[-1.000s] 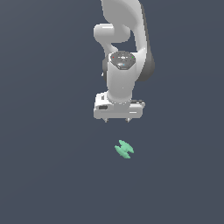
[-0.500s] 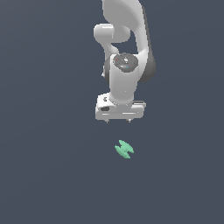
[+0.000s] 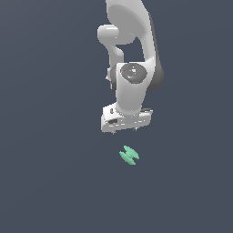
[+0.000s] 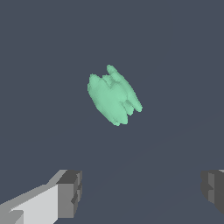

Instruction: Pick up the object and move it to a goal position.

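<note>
The object [image 3: 129,155] is a small mint-green spool-like piece with short prongs at both ends, lying on the dark grey surface. It also shows in the wrist view [image 4: 113,96], apart from the fingers. My white gripper [image 3: 124,131] hangs just above and slightly behind it, not touching it. In the wrist view the gripper [image 4: 142,192] is open, its two grey fingertips [image 4: 70,193] wide apart and empty.
The white arm [image 3: 132,54] rises above the gripper to the top of the exterior view. The flat dark grey surface [image 3: 50,173] spreads all around the object. No goal marker shows.
The gripper has turned slightly about its wrist and shifted a little. The object has not moved.
</note>
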